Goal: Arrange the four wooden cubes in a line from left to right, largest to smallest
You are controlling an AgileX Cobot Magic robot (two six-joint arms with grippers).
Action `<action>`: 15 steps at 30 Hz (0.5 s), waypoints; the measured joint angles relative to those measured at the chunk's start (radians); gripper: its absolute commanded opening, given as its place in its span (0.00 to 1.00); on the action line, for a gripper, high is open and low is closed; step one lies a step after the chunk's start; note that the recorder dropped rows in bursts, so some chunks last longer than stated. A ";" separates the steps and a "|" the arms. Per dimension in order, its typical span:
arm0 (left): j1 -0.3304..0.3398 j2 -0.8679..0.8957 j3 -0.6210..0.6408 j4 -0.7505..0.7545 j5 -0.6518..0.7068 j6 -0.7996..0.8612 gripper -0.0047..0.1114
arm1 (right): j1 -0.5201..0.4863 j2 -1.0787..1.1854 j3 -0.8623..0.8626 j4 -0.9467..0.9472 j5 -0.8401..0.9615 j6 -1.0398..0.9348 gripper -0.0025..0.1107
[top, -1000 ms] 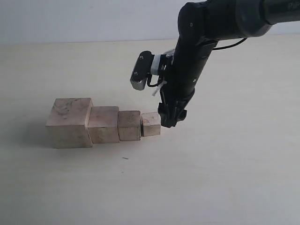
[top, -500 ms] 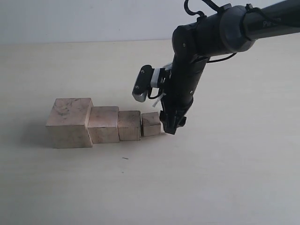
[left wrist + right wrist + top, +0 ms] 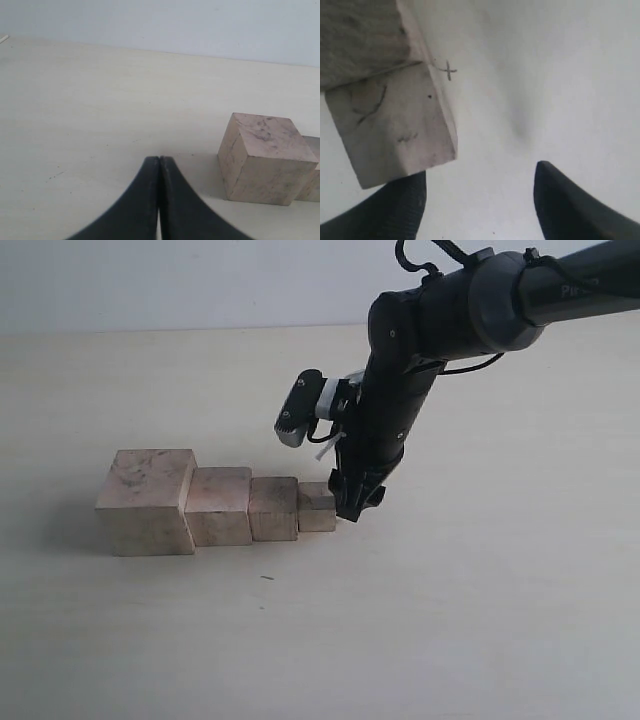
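Observation:
Four pale wooden cubes stand in a touching row on the table: the largest cube (image 3: 145, 502) at the left, then the second cube (image 3: 219, 505), the third cube (image 3: 273, 508) and the smallest cube (image 3: 316, 507). My right gripper (image 3: 357, 502) is open, low at the table, and presses against the smallest cube's right side. In the right wrist view one of its fingers (image 3: 385, 207) touches the smallest cube (image 3: 395, 130), the other stands apart, and nothing lies between them at the right gripper (image 3: 480, 200). The left gripper (image 3: 159, 165) is shut and empty, left of the largest cube (image 3: 262, 157).
The pale table (image 3: 450, 620) stretches on all sides of the row. A small dark speck (image 3: 267, 578) lies in front of the cubes. The right arm (image 3: 440, 320) reaches in from the upper right, over the table.
The right gripper has moved left against the smallest cube, and the whole row has shifted a little to the left. The left gripper shows no earlier frame.

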 measured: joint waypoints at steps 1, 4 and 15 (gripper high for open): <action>0.000 0.000 0.000 0.000 0.000 0.000 0.04 | 0.000 0.000 0.000 0.000 0.000 0.000 0.55; 0.000 0.000 0.000 0.000 0.000 0.000 0.04 | 0.000 0.000 0.000 0.002 0.000 0.000 0.55; 0.000 0.000 0.000 0.000 0.000 0.000 0.04 | 0.000 -0.004 0.000 -0.119 0.042 0.075 0.55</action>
